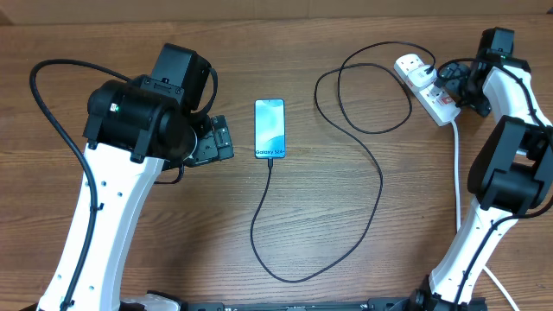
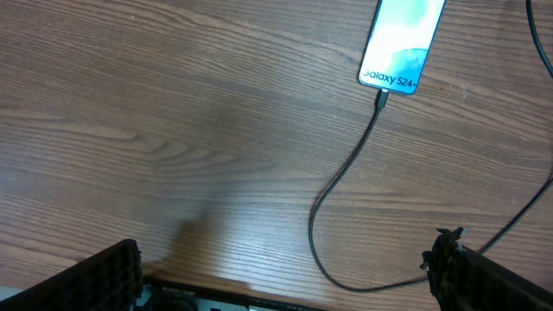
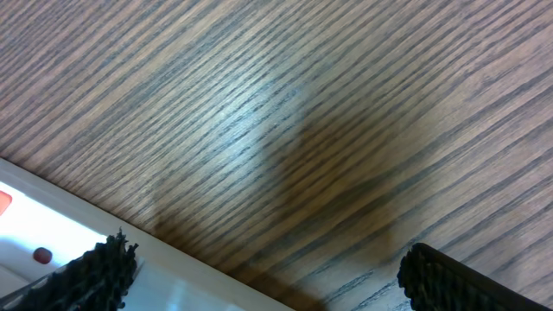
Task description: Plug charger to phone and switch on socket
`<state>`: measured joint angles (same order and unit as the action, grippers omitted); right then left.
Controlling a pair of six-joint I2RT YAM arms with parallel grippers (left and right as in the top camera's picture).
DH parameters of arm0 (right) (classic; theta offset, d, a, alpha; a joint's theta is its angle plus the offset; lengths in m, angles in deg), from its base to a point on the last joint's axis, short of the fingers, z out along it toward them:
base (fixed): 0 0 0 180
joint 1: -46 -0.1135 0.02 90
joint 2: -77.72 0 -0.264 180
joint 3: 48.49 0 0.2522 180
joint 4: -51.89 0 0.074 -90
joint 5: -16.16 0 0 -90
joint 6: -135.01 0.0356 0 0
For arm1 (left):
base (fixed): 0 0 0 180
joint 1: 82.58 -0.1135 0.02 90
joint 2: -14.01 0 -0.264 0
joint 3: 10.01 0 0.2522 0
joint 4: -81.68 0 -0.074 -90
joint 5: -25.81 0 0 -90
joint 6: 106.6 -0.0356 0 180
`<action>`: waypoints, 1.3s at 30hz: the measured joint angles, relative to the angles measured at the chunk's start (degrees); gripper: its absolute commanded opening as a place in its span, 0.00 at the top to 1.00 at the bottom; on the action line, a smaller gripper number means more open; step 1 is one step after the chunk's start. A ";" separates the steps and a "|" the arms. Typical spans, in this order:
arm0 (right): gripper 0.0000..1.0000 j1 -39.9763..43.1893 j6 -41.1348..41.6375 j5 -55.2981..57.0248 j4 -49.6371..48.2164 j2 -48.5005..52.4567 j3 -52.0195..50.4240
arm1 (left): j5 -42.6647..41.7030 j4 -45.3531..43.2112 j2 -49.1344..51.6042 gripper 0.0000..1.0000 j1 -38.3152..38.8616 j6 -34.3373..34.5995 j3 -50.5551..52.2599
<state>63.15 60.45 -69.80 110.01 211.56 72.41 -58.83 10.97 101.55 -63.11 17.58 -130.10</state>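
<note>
The phone (image 1: 269, 128) lies flat mid-table, its light blue screen up, and shows again in the left wrist view as the phone (image 2: 402, 43). The charger's thin black cable (image 1: 373, 186) has its plug tip (image 2: 381, 98) in the phone's near short edge. From there it loops toward the front and back to the white adapter (image 1: 412, 64) sitting in the socket (image 1: 429, 92). My left gripper (image 1: 226, 138) stands open and empty, left of the phone. Over the socket's end my right gripper (image 1: 448, 82) is open, with the socket (image 3: 60, 246) under its left finger.
A thick white cord (image 1: 457, 177) runs from the socket down the right side, past the right arm's base. The table's front edge (image 2: 242, 294) lies near my arm bases. A red marking (image 3: 4, 200) shows on the socket by my right gripper (image 3: 268, 289).
</note>
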 measured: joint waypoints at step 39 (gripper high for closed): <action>0.00 -0.35 -0.20 -2.34 1.55 0.04 0.83 | 0.00 0.00 0.00 0.01 0.00 0.00 0.00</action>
<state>62.80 60.25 -72.14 111.56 211.61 73.24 -58.83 10.97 101.55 -63.11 17.58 -130.10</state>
